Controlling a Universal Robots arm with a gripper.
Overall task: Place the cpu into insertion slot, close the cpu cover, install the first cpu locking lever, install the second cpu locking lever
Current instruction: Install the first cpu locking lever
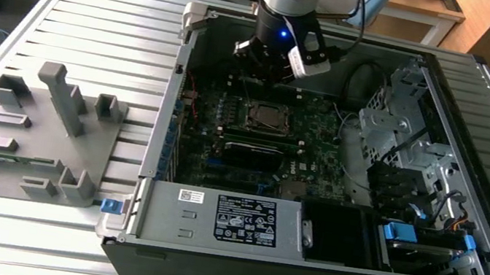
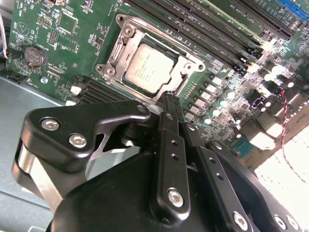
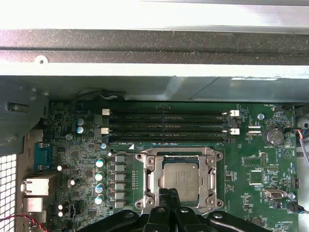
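Note:
The cpu [image 3: 180, 181] lies flat in the insertion slot [image 1: 250, 118] on the green motherboard, with its dull silver top showing [image 2: 147, 67]. The cpu cover [image 3: 151, 174] is a silvery frame lying down around the chip, and its window leaves the chip's top bare [image 2: 126, 46]. My gripper [image 2: 169, 98] hangs just above the edge of the socket with its black fingers pressed together and nothing between them. In the exterior view the gripper [image 1: 268, 75] sits over the far side of the socket. I cannot make out how the locking levers stand.
Long black memory slots [image 3: 166, 123] run beside the socket, towards the case wall [image 3: 154, 48]. A white-labelled power supply box [image 1: 222, 219] fills the case's near side. A metal drive cage [image 1: 405, 126] stands at the exterior view's right. A grey fixture [image 1: 29, 133] sits outside the case.

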